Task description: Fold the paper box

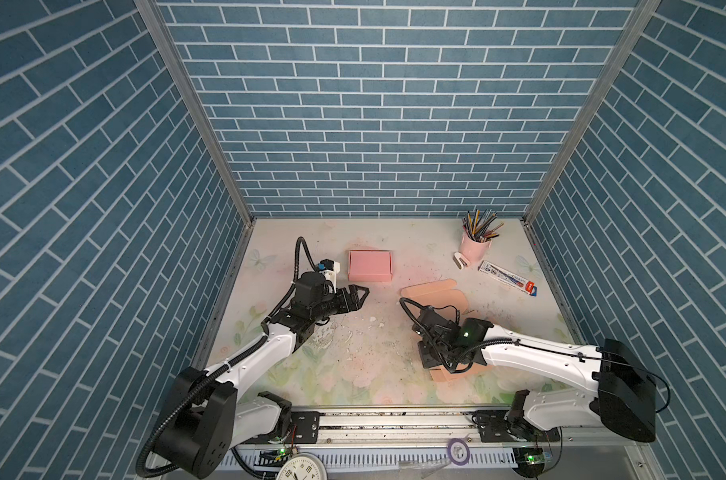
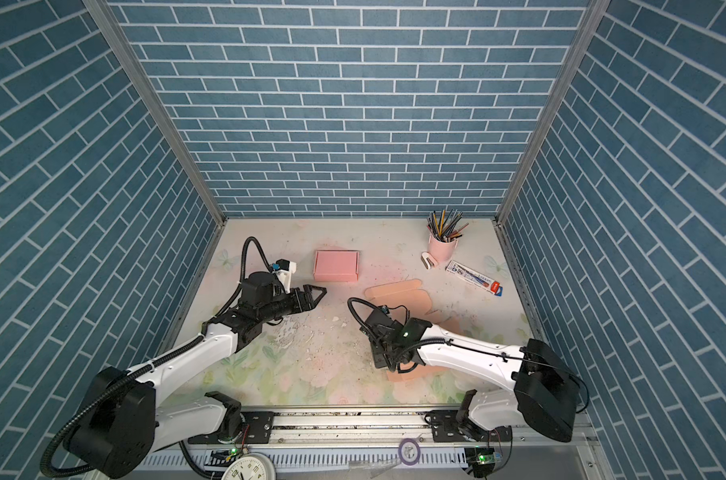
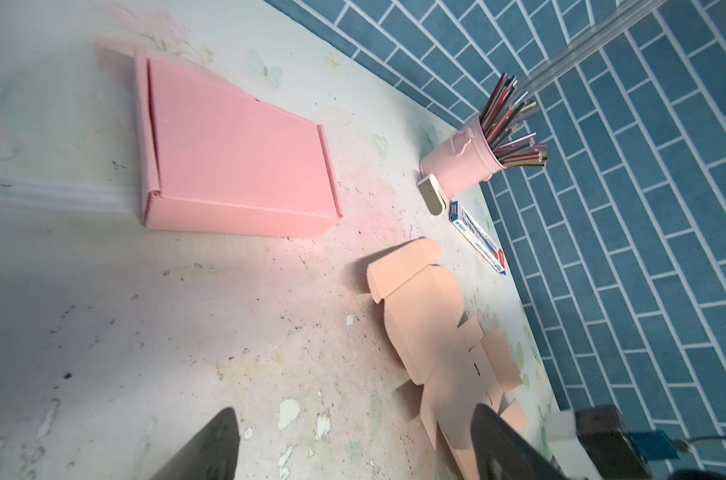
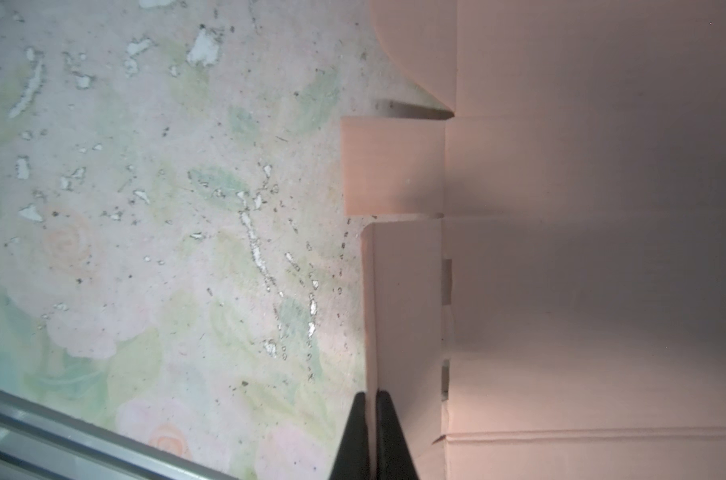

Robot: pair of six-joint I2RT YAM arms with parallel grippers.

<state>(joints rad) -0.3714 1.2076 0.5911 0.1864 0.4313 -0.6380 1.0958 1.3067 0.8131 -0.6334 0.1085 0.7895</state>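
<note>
Two claws, two jobs at this moment. Your right claw (image 4: 371, 399) is closed tight, its jaws pinching the free edge of a long side flap (image 4: 407, 316) of the blank (image 1: 434, 291). In the right wrist view only the thin card sits between the tips. Your left claw (image 1: 362, 297) stands wide open with nothing in it. It hangs over bare tabletop (image 1: 353, 357) left of centre, near the pink box (image 1: 369, 266) and well apart from the blank.

You'll find the blank lying unfolded on the right half of the tabletop, stretching from about the middle toward the near edge. The right arm covers much of it in both top views. The pink box, already made up, sits nearer the far edge, left of centre. The cup (image 1: 473, 249) of pencils stands by the far right corner. Neither is in your way.

I'd judge this to be placing the blank before the first fold: a wall flap is gripped but not yet stood upright. For the next move, drag the whole sheet left with the right claw, toward the middle of the table, and turn it. Card this light will likely slide or lift. So keep the left claw clear at the left while you pull.
</note>
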